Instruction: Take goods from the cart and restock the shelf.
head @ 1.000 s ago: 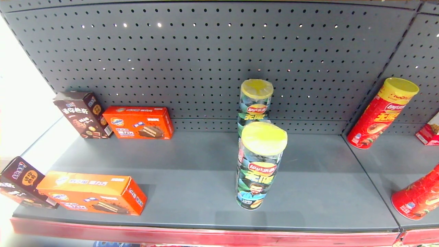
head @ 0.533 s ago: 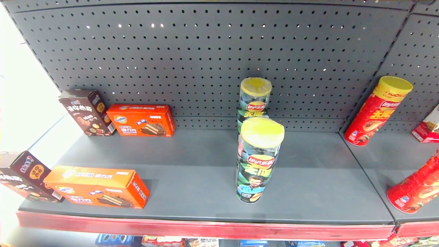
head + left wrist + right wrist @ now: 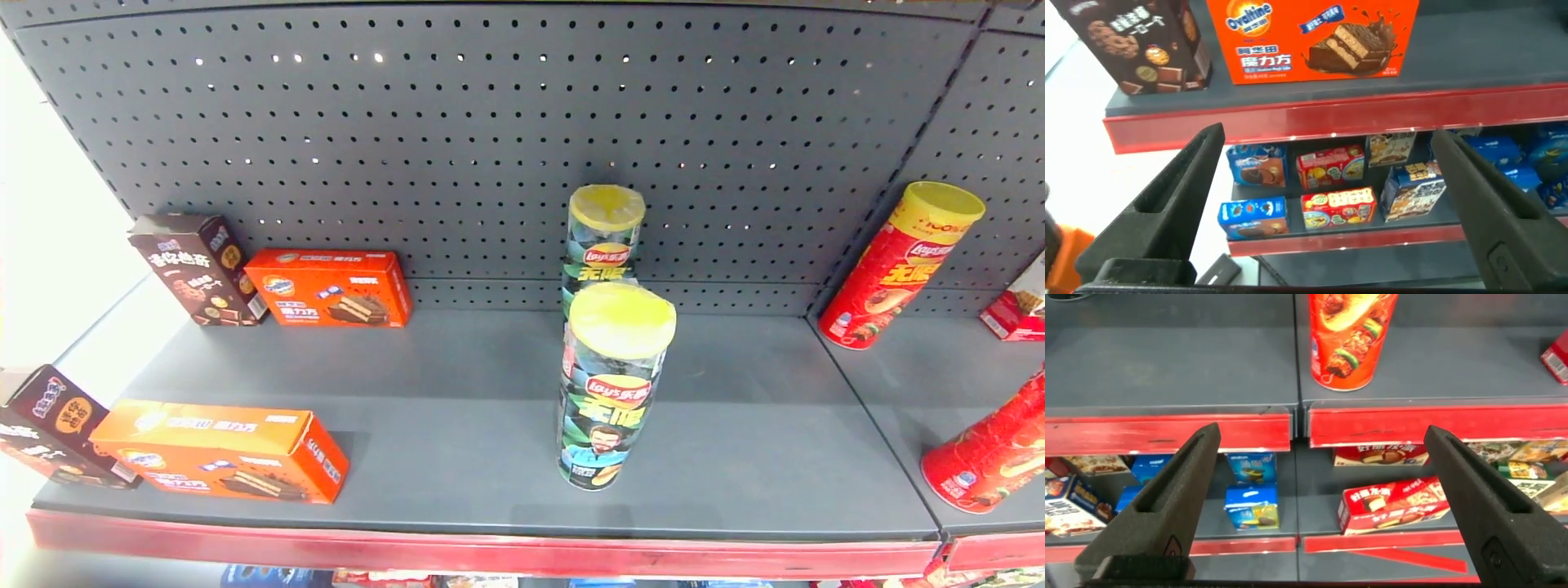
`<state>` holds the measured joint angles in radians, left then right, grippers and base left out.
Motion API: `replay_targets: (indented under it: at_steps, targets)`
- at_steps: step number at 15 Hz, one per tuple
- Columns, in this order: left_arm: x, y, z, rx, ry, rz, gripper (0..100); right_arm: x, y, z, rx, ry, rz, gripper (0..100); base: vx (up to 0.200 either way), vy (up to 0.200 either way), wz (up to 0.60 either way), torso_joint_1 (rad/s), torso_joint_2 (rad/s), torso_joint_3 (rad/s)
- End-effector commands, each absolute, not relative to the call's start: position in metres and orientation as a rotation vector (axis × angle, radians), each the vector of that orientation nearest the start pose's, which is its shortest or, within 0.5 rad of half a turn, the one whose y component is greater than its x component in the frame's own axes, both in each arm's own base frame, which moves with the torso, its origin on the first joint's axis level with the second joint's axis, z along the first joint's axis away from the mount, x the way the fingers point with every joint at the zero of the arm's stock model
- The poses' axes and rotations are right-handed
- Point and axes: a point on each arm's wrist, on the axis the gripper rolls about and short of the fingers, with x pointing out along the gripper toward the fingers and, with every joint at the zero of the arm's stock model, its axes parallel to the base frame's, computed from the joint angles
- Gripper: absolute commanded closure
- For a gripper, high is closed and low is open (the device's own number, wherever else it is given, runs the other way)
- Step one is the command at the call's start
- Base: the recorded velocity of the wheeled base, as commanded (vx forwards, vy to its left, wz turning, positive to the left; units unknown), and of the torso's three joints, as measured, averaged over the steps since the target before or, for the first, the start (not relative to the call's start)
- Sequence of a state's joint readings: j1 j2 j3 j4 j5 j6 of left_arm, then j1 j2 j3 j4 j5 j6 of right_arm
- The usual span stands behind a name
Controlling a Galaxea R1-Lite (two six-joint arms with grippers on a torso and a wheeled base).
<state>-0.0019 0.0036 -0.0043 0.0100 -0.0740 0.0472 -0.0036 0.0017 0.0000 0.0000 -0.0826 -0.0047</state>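
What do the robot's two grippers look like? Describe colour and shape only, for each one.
The left gripper has two matte black fingers, broad and blocky at the base and tapering as angular wedges to blunt tips. The right gripper is the same build: two black fingers with flat faces, bevelled edges and a small round recess near each base.

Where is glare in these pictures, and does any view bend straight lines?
Head view: white glare washes out the left edge beside the brown boxes; the pegboard's rows of holes curve. Left wrist view: glare beside the brown box. Right wrist view: even light.
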Motion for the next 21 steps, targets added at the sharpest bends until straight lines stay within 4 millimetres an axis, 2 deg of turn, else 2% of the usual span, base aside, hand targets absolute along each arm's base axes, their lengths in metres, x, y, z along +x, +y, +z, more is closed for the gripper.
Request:
replay_targets:
  at_steps: [1, 9, 12, 21]
  targets:
    - [-0.0229, -0.0016, 0.0758, 0.033, 0.010, -0.072, 0, -0.0227, -0.0018, 0.0755, -0.006, 0.003, -0.086, 0, 0.000, 0.000, 0.00, 0.000, 0.00, 0.000]
    - [-0.0227, -0.0016, 0.0758, 0.038, 0.011, -0.074, 0, -0.0227, -0.0018, 0.0755, -0.005, 0.003, -0.086, 0, 0.000, 0.000, 0.00, 0.000, 0.00, 0.000]
    - [-0.0229, -0.0016, 0.0758, 0.033, 0.010, -0.072, 0, -0.0227, -0.0018, 0.0755, -0.005, 0.003, -0.086, 0, 0.000, 0.200, 0.00, -0.002, 0.00, 0.002]
    - [-0.0229, -0.0016, 0.0759, 0.038, 0.008, -0.074, 0, -0.0227, -0.0018, 0.0755, -0.005, 0.003, -0.086, 0, 0.000, 0.000, 0.00, 0.000, 0.00, 0.000]
